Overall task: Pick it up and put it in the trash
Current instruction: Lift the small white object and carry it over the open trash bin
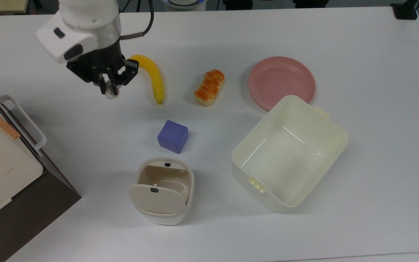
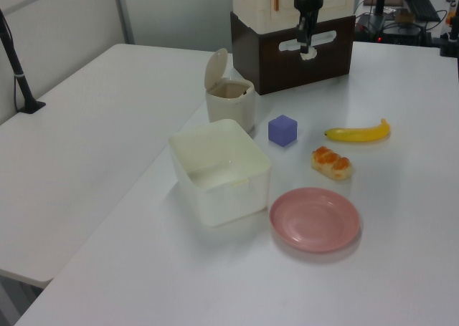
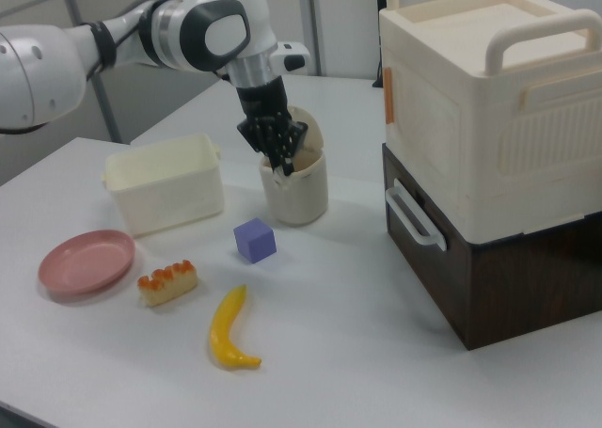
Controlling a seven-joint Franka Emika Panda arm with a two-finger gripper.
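Gripper (image 1: 110, 90), raised above the table (image 1: 358, 54), pinching paper wad (image 1: 112, 95); well apart from the open-lidded trash bin (image 1: 162, 191), purple cube (image 1: 173, 136) between.

You have one banana (image 1: 154, 78), one pastry (image 1: 209, 87), one pink plate (image 1: 281, 82), one purple cube (image 1: 173, 136), one square tub (image 1: 290, 153), one lidded bin (image 1: 163, 190).

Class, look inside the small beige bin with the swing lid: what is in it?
The bin stands open; the interior that shows holds nothing. Its lid covers part. The paper wad sits in the gripper.
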